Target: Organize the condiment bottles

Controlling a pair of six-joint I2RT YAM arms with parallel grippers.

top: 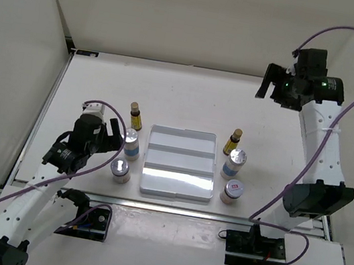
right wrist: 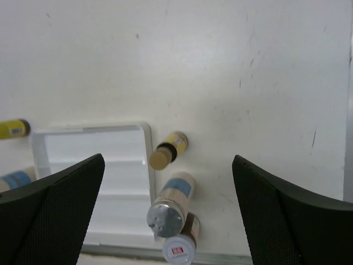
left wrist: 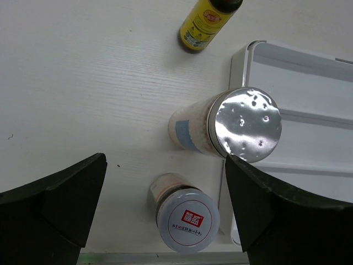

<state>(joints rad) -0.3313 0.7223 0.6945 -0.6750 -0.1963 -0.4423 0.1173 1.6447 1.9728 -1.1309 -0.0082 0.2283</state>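
Six condiment bottles stand upright on the table, three on each side of the white stepped tray [top: 178,163]. On the left are a slim amber bottle [top: 136,116] [left wrist: 205,22], a silver-capped blue-label bottle [top: 131,144] [left wrist: 237,127] and a short pale jar [top: 120,170] [left wrist: 185,215]. On the right are another amber bottle [top: 232,141] [right wrist: 168,150], a blue-label bottle [top: 234,164] [right wrist: 171,201] and a jar [top: 232,192] [right wrist: 182,245]. My left gripper [top: 109,138] [left wrist: 165,163] hovers open just left of the left row, holding nothing. My right gripper [top: 270,83] [right wrist: 168,160] is open and empty, raised high over the far right.
The tray [left wrist: 298,110] [right wrist: 94,182] holds nothing on its steps. The left blue-label bottle stands close against the tray's left rim. White walls enclose the table at the left and back. The near table edge runs just below both jars.
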